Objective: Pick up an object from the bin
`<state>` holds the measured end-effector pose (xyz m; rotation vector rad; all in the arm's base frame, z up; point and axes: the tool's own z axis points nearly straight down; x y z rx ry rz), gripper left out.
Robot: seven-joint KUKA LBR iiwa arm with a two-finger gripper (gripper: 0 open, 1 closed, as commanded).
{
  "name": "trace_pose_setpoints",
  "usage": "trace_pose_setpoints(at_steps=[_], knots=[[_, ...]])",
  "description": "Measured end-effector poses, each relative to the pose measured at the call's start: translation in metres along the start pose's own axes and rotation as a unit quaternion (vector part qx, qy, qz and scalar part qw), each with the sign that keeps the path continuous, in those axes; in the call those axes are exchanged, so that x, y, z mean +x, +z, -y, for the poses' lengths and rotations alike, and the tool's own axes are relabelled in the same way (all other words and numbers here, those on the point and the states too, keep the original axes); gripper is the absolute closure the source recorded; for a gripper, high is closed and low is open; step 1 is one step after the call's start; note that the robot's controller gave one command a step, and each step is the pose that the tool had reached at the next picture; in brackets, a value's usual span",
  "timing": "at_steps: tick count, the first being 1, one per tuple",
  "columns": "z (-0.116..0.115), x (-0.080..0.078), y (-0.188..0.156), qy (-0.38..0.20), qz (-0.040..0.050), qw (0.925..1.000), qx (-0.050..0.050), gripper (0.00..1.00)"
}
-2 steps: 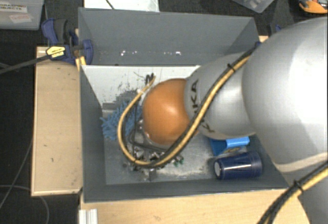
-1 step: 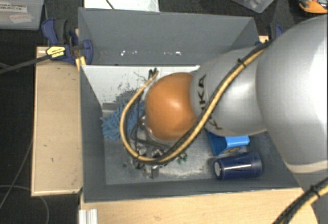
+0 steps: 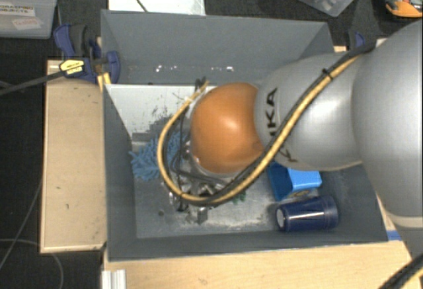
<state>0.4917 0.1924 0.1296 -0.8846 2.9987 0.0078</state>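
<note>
Most of the tool (image 3: 192, 205) under the orange cover (image 3: 225, 127), its state unreadable, beside a half-hidden blue fuzzy cloth (image 3: 147, 161).

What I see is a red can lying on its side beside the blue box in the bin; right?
No: the can is dark blue, not red. The camera view shows it lying on its side beside the blue box in the bin.

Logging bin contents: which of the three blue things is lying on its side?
The dark navy can at the bin's lower right, a cylinder lying flat. The lighter blue box sits just behind it, and the fuzzy blue cloth lies at the left.
</note>
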Motion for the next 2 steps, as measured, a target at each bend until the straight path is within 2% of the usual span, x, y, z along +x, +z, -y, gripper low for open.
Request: trace_pose_setpoints(at_steps=[2], knots=[[0.000, -0.001, -0.039, 0.003, 0.0005, 1.0000, 0.000, 1.00]])
